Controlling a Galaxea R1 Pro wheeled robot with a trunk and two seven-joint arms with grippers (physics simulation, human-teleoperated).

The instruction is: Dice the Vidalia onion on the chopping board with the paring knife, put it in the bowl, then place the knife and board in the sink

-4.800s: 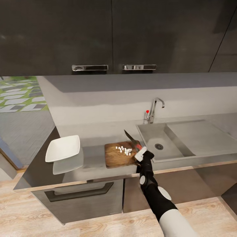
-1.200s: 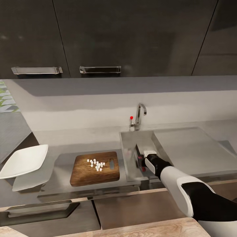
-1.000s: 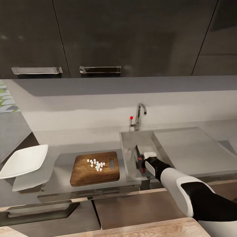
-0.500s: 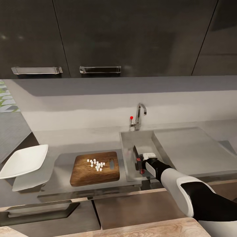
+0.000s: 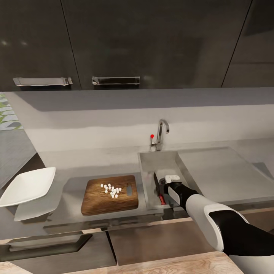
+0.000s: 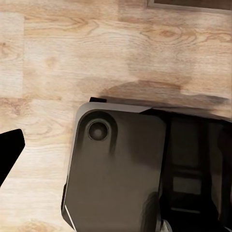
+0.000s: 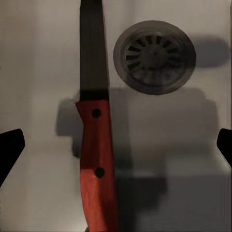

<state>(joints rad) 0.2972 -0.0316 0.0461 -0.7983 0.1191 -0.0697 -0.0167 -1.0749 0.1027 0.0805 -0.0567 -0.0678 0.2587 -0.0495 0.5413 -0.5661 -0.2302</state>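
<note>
The paring knife [image 5: 158, 189], dark blade and red handle, lies flat on the floor of the sink [image 5: 149, 161]. In the right wrist view the paring knife [image 7: 96, 159] rests beside the drain [image 7: 154, 56]. My right gripper [image 5: 168, 185] hovers just above it, open, its fingertips [image 7: 9, 150] spread wide on either side of the handle and clear of it. The diced onion [image 5: 111, 190] sits as small white cubes on the chopping board [image 5: 95, 201], left of the sink. The white bowl [image 5: 26, 186] stands at the countertop's [image 5: 76, 167] far left. No whole Vidalia onion is in view.
A chrome tap [image 5: 162, 133] with a red knob [image 5: 152, 136] stands behind the basin, and the drainboard [image 5: 217, 171] lies to its right. Dark wall cabinets hang overhead. The left wrist view looks down on the robot's dark base [image 6: 121, 169] and wooden floor [image 6: 72, 48].
The right gripper opened and let go of the paring knife, which settled onto the sink floor. Since the oldest frame the camera shifted right as the knife went from board to sink.
</note>
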